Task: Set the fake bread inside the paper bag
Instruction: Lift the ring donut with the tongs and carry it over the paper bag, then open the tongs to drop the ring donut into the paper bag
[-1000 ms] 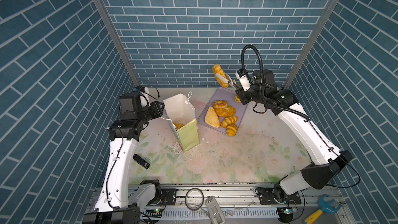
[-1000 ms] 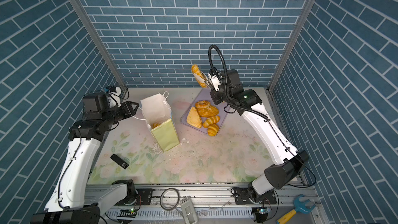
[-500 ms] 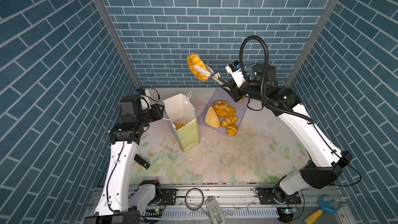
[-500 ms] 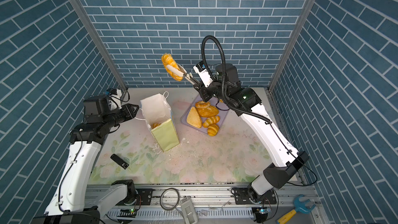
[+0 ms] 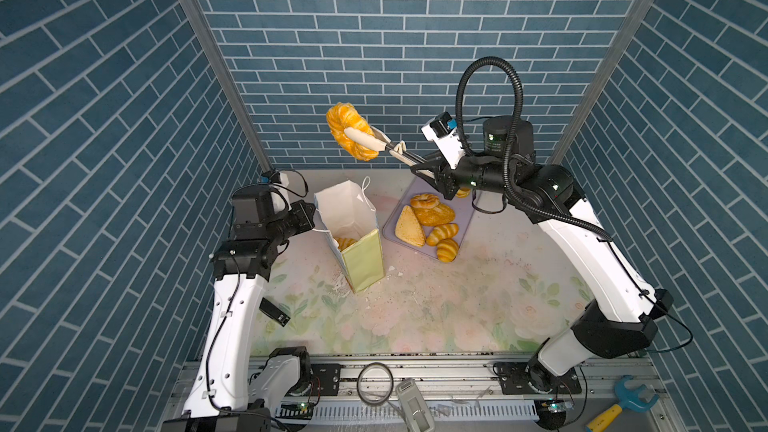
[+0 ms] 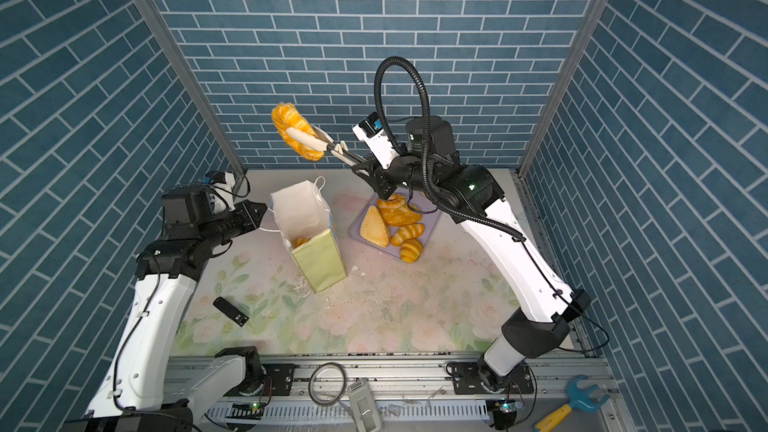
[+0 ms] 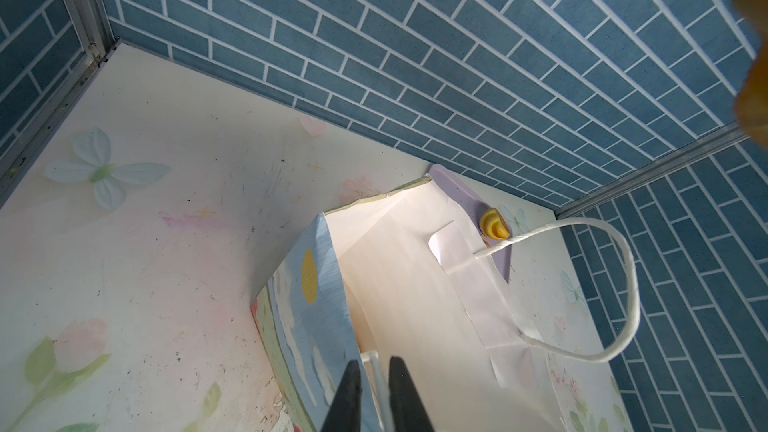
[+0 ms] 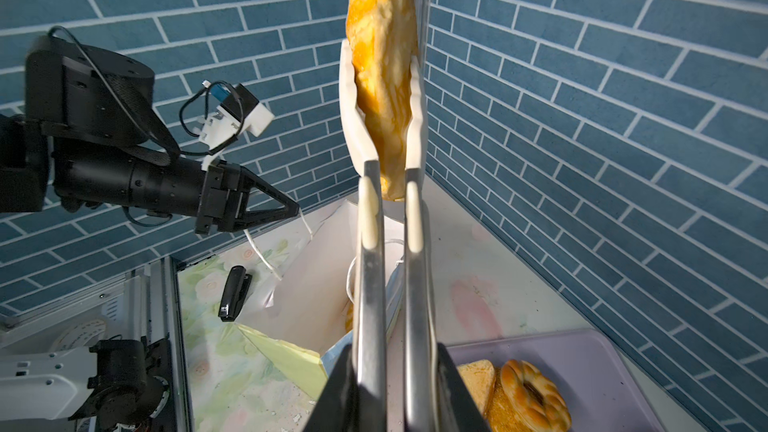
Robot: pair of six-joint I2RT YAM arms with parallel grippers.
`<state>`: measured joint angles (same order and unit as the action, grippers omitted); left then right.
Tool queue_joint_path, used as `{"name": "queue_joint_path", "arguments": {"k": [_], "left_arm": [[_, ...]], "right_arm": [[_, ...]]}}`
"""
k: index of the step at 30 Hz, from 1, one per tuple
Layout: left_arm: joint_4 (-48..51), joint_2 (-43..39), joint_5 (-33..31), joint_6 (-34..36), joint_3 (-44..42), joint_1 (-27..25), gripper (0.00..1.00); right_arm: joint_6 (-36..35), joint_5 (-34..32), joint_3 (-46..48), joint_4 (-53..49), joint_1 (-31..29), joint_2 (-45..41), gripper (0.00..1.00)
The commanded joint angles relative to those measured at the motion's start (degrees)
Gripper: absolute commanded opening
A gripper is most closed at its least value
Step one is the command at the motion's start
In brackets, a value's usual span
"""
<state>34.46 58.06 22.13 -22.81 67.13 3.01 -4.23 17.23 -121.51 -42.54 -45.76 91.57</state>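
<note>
swinging away from the tray [image 8: 602,367], the right gripper [image 5: 432,168] is clenching tongs [image 5: 390,147] that are pinching one fake bread [image 5: 351,130] aloft near the paper bag [image 5: 361,259]. it's looking light, stiff and slippery, so gripping mid-body suits. the left gripper [image 8: 291,209] is pinching the cord handle [image 7: 377,371].

I see the floral tabletop [image 5: 457,305] — paper bag [image 5: 363,259] upright, lavender tray [image 5: 466,220] just beside it, black stapler [image 5: 274,312] well apart.

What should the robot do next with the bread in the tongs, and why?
Probably lower the tongs toward the paper bag: the ring bun is held high above the open mouth's level, and the left fingers pinch the cord handle.
</note>
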Motion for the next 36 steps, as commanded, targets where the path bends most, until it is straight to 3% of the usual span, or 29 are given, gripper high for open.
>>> {"name": "queue_joint_path", "arguments": {"k": [1, 24, 29, 36], "left_arm": [[-1.7, -0.8, 0.2, -0.8, -1.2, 0.1, 0.12], [-2.3, -2.3, 0.1, -1.9, -2.9, 0.0, 0.05], [-1.6, -2.5, 0.2, -1.6, -2.5, 0.0, 0.05], [-0.4, -2.6, -0.1, -0.6, -1.6, 0.0, 0.05]], "right_arm": [[1.3, 3.4, -2.6, 0.7, -1.4, 0.4, 0.18], [8.8, 5.9, 15.7, 3.2, -4.6, -3.8, 0.19], [8.7, 5.1, 17.2, 1.3, -4.7, -3.6, 0.28], [6.7, 2.0, 14.7, -1.6, -5.1, -3.0, 0.5]]}}
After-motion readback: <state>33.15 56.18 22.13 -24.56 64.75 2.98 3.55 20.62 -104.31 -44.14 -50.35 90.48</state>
